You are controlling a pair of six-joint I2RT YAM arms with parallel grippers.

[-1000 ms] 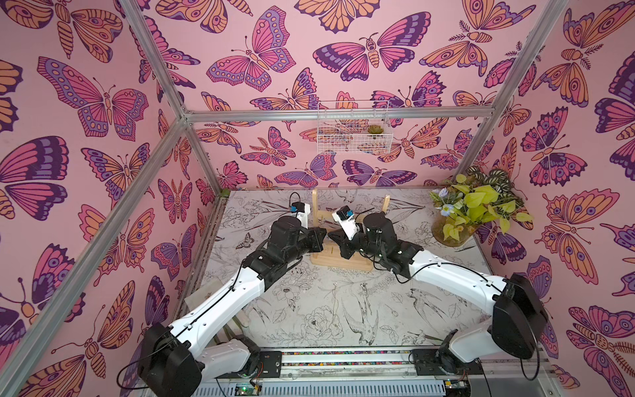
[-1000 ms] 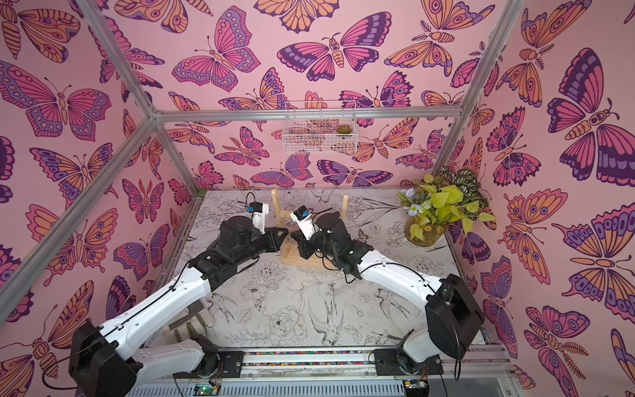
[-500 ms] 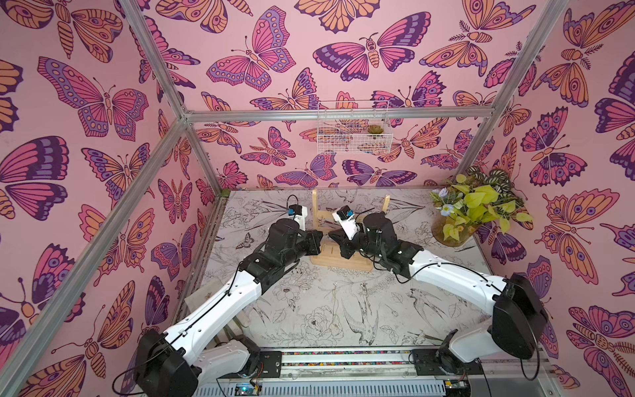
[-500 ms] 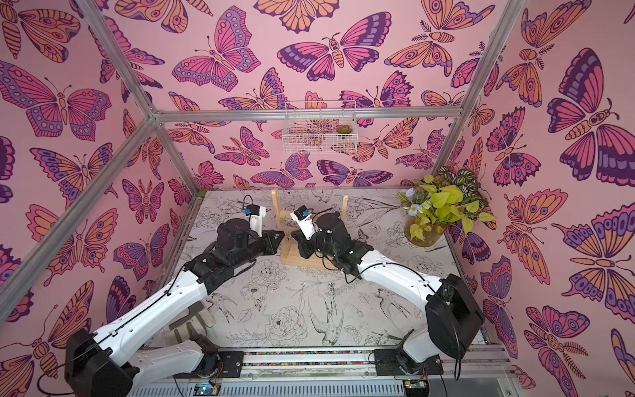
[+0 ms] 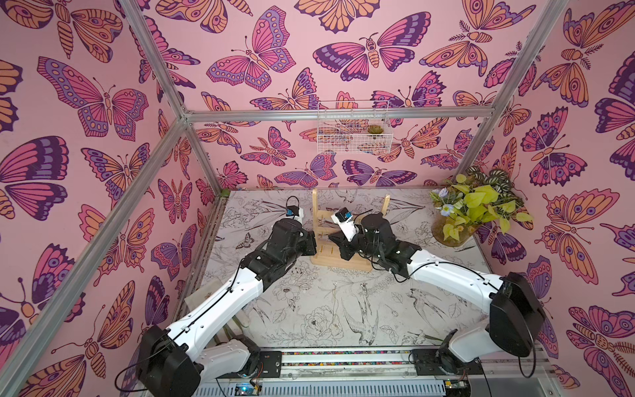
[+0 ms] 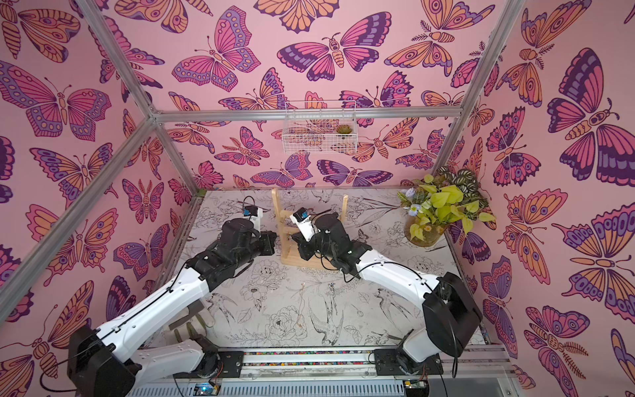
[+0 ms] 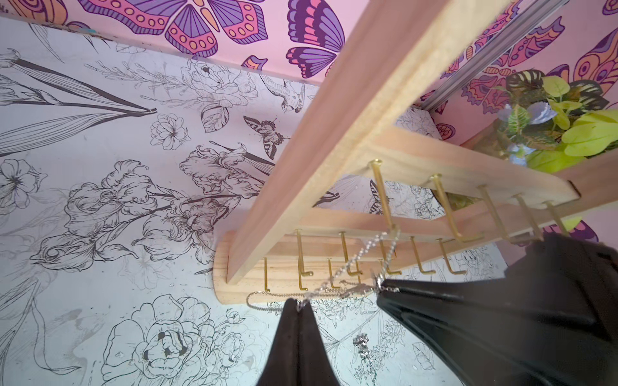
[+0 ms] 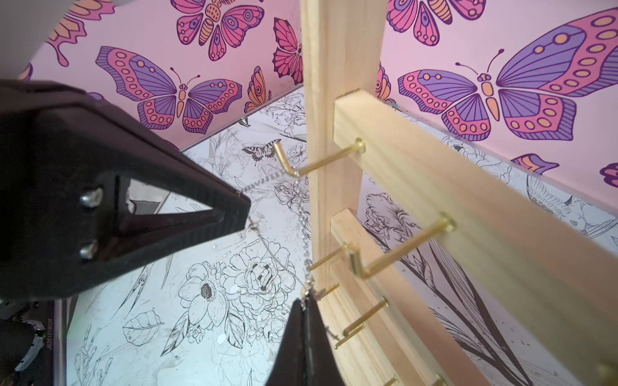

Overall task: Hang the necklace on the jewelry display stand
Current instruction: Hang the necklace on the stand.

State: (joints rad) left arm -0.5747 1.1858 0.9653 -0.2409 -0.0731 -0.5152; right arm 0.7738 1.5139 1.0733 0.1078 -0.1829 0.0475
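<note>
Pink wallpaper (image 5: 343,51) printed with large butterflies closes the cell on all sides, and the bench (image 5: 302,326) carries a black-on-white drawing of flowers and birds. Toward the back of it stands the pale wooden, ladder-like jewelry display stand (image 5: 328,257), and both arms reach in to its front.

We judge the task nearly done. The fine pale-gold chain necklace (image 8: 302,230) lies over the bend of a small brass hook (image 8: 321,162). That hook sits just beside the stand's upright, on the highest crossbar that we can see. From it one strand runs out to the left gripper (image 7: 298,305) and another drops to the right gripper (image 8: 306,302). Each pair of jaws is pressed tight together with the chain pinched at the very tip. What is left, as we read it, is to let go at both ends and back away from the stand without dragging the chain off.

The necklace is thread-thin, with tiny glinting links, gold in some stretches and almost silver in others. A slack length of it sags between the two grippers, in front of the stand.
</note>
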